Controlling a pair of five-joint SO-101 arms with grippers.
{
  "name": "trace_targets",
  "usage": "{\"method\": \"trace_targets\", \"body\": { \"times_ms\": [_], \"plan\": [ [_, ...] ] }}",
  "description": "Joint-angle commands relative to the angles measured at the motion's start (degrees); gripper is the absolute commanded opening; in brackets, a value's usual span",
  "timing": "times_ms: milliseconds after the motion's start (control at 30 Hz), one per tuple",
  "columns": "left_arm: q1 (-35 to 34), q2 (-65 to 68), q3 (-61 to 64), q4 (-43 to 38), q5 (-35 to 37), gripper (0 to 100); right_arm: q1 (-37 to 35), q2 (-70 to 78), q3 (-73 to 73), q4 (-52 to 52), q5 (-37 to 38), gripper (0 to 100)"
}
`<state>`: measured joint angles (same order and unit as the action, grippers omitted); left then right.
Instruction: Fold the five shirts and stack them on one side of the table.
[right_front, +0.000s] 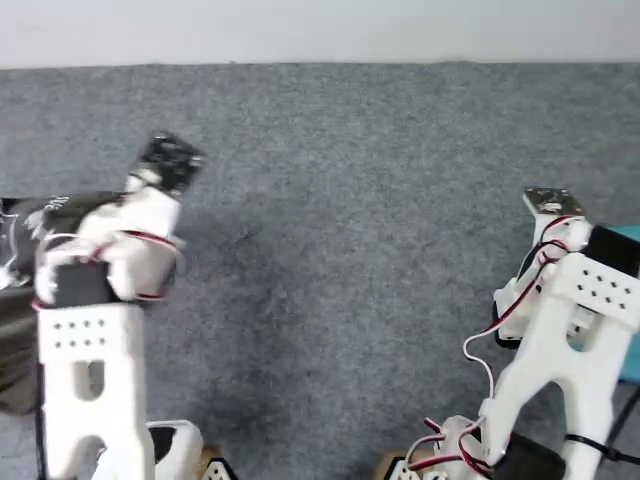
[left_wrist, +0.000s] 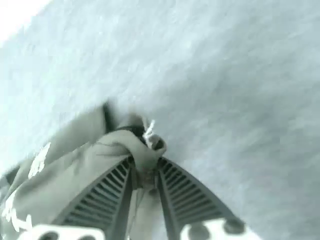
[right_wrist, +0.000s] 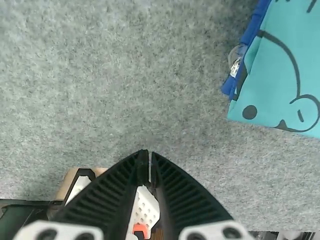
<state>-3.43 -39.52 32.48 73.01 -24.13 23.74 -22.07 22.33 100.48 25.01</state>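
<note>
left gripper (left_wrist: 145, 162): jaws clenched on a bunched fold of the dark grey shirt (left_wrist: 70, 175). the fabric is pinched between the ribbed fingers (left_wrist: 105, 195) and puckers over their tips. the shirt carries pale print and trails from the grip onto the grey felt table (right_front: 350, 200). in the high view it lies at the table's 9 o'clock edge, partly under the left arm.

right gripper (right_wrist: 149, 153): jaws pressed tip to tip on themselves, above bare felt. a teal shirt (right_wrist: 280, 75) with a dark line drawing lies flat nearby, on top of a blue garment (right_wrist: 250, 37) whose edge shows along one side. in the high view the teal shirt sits at the 3 o'clock edge, partly behind the right arm. the two shirts are well apart.
</note>
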Motion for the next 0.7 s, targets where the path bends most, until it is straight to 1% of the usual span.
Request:
{"method": "trace_targets", "body": {
  "times_ms": [0, 100, 167, 333, 433, 533, 667],
  "plan": [
    [13.71, -2.64, -2.24, 0.18, 5.54, 1, -0.48, -1.8, -0.35, 2.42, -0.62, 0.9],
    [22.51, -0.18, -2.51, -1.49, 8.62, 1, -0.4, -1.8, -0.35, 2.42, -0.62, 0.9],
    [27.69, 2.73, -4.0, -2.11, 9.14, 1, -0.4, -1.8, -0.35, 2.42, -0.62, 0.9],
    [38.59, 14.86, -13.05, -3.16, 9.23, 1, -0.4, -1.8, -0.35, 2.42, -0.62, 0.9],
    [42.64, 24.09, -20.44, -3.08, 9.32, 1, -0.4, -1.8, -0.35, 2.42, -0.62, 0.9],
    [44.75, 32.35, -26.68, -2.37, 9.41, 1, -0.4, -1.8, -0.35, 2.42, -0.62, 0.9],
    [45.8, 36.92, -34.95, 6.42, 9.41, 2, -0.4, -1.8, -0.35, 2.42, -0.44, 0.9]
  ]
}}
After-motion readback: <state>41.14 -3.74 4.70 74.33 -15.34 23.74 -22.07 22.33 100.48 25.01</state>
